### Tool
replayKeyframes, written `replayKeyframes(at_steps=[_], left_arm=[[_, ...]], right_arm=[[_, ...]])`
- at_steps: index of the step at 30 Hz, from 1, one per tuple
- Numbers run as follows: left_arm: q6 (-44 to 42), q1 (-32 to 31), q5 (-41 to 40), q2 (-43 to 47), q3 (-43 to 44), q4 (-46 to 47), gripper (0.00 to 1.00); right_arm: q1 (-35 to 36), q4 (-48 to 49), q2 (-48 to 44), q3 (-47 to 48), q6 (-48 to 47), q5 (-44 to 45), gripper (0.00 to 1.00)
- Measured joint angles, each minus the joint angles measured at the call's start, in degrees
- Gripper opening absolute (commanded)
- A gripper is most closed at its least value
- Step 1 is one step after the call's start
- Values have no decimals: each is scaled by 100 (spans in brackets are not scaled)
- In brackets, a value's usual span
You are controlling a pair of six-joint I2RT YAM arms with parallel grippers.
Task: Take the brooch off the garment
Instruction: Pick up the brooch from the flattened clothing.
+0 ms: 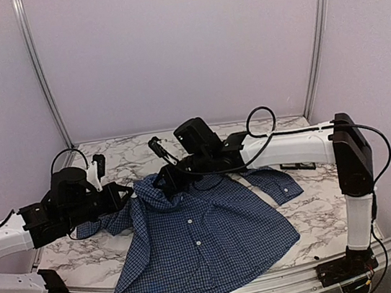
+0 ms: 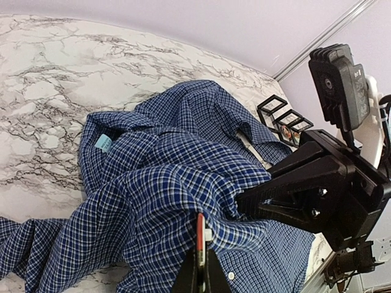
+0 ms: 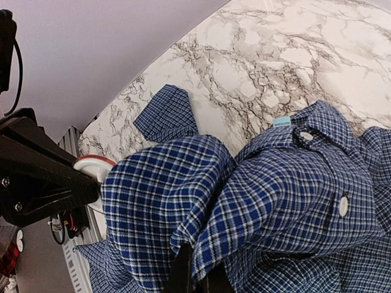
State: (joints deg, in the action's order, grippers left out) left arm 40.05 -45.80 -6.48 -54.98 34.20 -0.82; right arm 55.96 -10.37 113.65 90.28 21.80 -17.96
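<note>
While both arms reach in low over the marble table (image 1: 320, 205), the left gripper (image 2: 200, 264) is clenched. Its fingers are nearly together on a thin white disc with a red rim, which I take for the brooch (image 3: 91, 166), though I cannot be sure. From the left wrist the disc shows edge-on, pressed against a raised fold of the garment (image 1: 208, 239). The right gripper (image 3: 197, 271) is clamped too, pinching a bunched ridge of the checked cloth close beside the left one, up at the shoulder and collar. Below that lifted part the shirt lies front up and spread toward the near side, its white buttons (image 1: 189, 222) in a row and a light blue label (image 3: 281, 121) showing inside the collar. One sleeve runs out to the right with its cuff (image 1: 286, 186) flat on the marble, and some small black frames (image 1: 295, 167) sit just beyond it. The other sleeve trails under the left arm. The hem comes near the front rail (image 1: 274, 292). Bare marble shows behind the collar and to the right of the shirt. Pale walls and metal posts (image 1: 38, 74) close in the far side.
</note>
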Motion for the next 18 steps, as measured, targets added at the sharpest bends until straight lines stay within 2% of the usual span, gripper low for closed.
replayKeyframes(at_steps=[13, 15, 18], left_arm=[[-387, 0, -258, -127, -175, 1095, 0], [-387, 0, -247, -216, -221, 1283, 0], [-361, 0, -151, -372, -321, 1670, 0]], right_arm=[[13, 46, -46, -33, -109, -262, 0], [0, 63, -105, -114, -101, -271, 3], [-50, 114, -232, -284, -63, -306, 13]])
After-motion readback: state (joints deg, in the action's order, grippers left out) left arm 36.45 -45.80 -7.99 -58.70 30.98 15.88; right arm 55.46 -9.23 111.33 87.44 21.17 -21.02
